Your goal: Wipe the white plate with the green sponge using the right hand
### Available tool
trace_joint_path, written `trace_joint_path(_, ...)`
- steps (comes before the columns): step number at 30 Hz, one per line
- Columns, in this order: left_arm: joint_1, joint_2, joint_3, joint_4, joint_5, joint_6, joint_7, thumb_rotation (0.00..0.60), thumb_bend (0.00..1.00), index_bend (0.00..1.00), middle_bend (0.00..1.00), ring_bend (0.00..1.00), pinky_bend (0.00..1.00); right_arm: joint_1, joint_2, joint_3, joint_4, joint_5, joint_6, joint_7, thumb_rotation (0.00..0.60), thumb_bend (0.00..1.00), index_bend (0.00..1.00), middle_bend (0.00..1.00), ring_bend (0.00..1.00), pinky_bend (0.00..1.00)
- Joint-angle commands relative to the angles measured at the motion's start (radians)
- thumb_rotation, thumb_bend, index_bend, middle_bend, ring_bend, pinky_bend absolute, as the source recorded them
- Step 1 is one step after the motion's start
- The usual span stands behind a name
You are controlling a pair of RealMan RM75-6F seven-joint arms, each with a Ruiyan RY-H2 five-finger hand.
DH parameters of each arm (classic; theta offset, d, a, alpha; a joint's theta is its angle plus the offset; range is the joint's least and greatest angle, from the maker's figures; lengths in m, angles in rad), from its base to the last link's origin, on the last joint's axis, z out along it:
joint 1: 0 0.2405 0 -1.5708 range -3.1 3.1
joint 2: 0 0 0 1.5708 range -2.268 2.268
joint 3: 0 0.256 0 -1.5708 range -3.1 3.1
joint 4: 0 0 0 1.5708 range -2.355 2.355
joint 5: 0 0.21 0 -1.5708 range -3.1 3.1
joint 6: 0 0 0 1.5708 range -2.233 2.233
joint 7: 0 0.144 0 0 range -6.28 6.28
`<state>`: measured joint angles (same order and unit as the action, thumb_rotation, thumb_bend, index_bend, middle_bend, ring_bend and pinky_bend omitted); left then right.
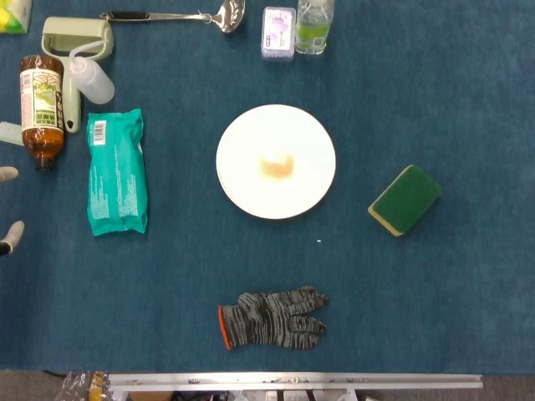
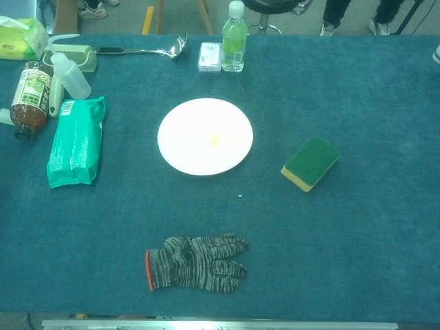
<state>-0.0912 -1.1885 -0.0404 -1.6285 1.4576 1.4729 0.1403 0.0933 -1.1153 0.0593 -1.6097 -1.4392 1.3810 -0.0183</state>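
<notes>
A blue cloth surface (image 1: pixel 435 317) fills both views, its near edge marked by a metal rail. A round white plate (image 1: pixel 276 134) lies flat at the middle, with a small pale yellowish smear at its centre. Bare cloth rings the plate on every side.

Left of the plate lies a teal packet (image 1: pixel 117 171), long side running away from the near edge. Beyond it, by the left edge, a brown bottle (image 1: pixel 42 109) lies on its side beside a clear squeeze bottle (image 1: pixel 90 77) and a pale green roller (image 1: pixel 75 38).

A grey knit glove (image 1: pixel 272 319) with an orange cuff lies flat between the plate and the near edge, fingers pointing right.

The green sponge (image 1: pixel 406 198), green face up over a yellow base, sits at an angle right of the plate and well apart from it. Open cloth surrounds it, and the stretch from it to the right edge is bare.

Along the far edge lie a metal ladle (image 1: pixel 175 15), a small white box (image 1: pixel 278 33) and an upright clear bottle (image 1: pixel 314 25) with a green label.

Two pale fingertips (image 1: pixel 8 174) of the left hand (image 1: pixel 10 234) show at the left edge of the head view, apart and holding nothing. The right hand appears in neither view.
</notes>
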Motion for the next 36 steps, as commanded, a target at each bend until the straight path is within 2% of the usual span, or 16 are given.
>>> trace_joint_path(1, -0.002, 0.000, -0.003, 0.003, -0.004, -0.005, -0.005, 0.600, 0.21, 0.30, 0.04, 0.00, 0.20, 0.000, 0.003, 0.000, -0.005, 0.004, -0.001, -0.004, 0.600, 0.09, 0.31, 0.16, 0.07, 0.25)
trace_joint_path(9, -0.002, -0.010, 0.001, 0.026, -0.003, -0.012, -0.027, 0.600, 0.21, 0.30, 0.04, 0.00, 0.20, 0.017, -0.001, 0.004, -0.012, 0.010, -0.024, -0.018, 0.600, 0.09, 0.31, 0.16, 0.07, 0.25)
trace_joint_path(24, 0.010, -0.004, -0.010, 0.021, -0.011, 0.013, -0.045, 0.600, 0.21, 0.30, 0.04, 0.00, 0.20, 0.058, -0.010, 0.021, 0.031, 0.021, -0.073, 0.038, 0.600, 0.09, 0.31, 0.17, 0.07, 0.25)
trace_joint_path(36, 0.012, -0.002, -0.014, 0.029, -0.019, 0.009, -0.061, 0.600, 0.21, 0.30, 0.04, 0.00, 0.20, 0.150, -0.050, 0.018, 0.080, -0.061, -0.150, 0.098, 0.600, 0.09, 0.33, 0.22, 0.09, 0.25)
